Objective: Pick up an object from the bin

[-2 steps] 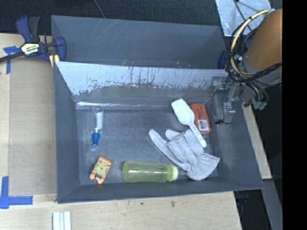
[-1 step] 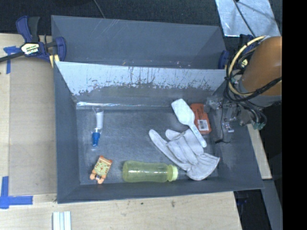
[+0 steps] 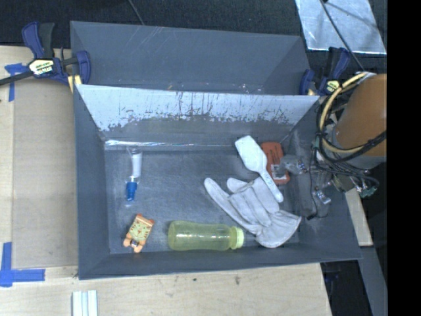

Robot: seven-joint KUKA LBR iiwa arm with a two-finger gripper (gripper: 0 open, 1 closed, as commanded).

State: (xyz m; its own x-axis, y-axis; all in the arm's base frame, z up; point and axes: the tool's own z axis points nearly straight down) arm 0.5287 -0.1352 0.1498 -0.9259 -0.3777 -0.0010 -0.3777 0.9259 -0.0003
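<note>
- The gripper [image 3: 308, 199] hangs low at the right side of the bin [image 3: 197, 64], close against its right wall; from here it is a dark tangle of metal, and I cannot tell how far open it is or whether it has hold of anything
- Just left of it lies a grey work glove [image 3: 253, 206], flat on the floor, cuff towards the gripper and glove tips pointing to the upper left; cuff and gripper look very close, though I cannot tell if they touch
- A white plastic spoon [image 3: 258, 163] lies across the glove's upper edge; a small reddish-orange object [image 3: 273, 155] sits just beside the spoon's bowl, up-left of the gripper
- Along the lower edge lies a yellow-green bottle [image 3: 204, 236] on its side, its cap near the glove; a small orange toy [image 3: 138, 232] sits in the lower-left corner; a blue-and-white tube [image 3: 133, 176] lies at the left, well apart from the rest
- The bin's grey floor is bare through the upper middle; its sloped walls rise on every side
- The arm's orange cover [image 3: 362, 117] and looped cables [image 3: 329, 110] sit over the right rim
</note>
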